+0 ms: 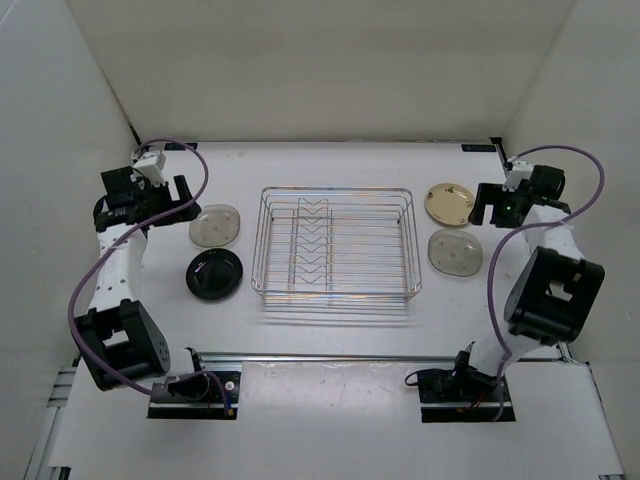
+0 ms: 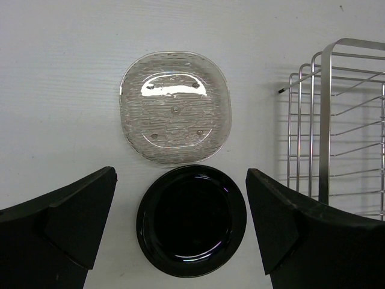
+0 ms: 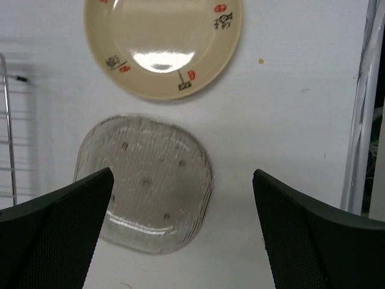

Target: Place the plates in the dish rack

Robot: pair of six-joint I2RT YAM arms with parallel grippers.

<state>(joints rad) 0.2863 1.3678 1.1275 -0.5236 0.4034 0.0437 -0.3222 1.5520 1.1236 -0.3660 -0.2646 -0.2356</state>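
Note:
The chrome wire dish rack (image 1: 335, 243) stands mid-table and holds no plates; its corner shows in the left wrist view (image 2: 337, 126). Left of it lie a smoky-grey plate (image 1: 215, 225) (image 2: 175, 107) and a glossy black plate (image 1: 214, 273) (image 2: 191, 220). Right of it lie a tan plate (image 1: 449, 203) (image 3: 163, 45) and a second smoky-grey plate (image 1: 455, 252) (image 3: 144, 182). My left gripper (image 2: 180, 226) is open and empty, hovering by the left grey plate. My right gripper (image 3: 183, 226) is open and empty, just right of the tan plate.
White walls enclose the table on three sides. A metal rail (image 3: 360, 114) runs along the right edge. An aluminium rail (image 1: 330, 358) with both arm bases lies at the near edge.

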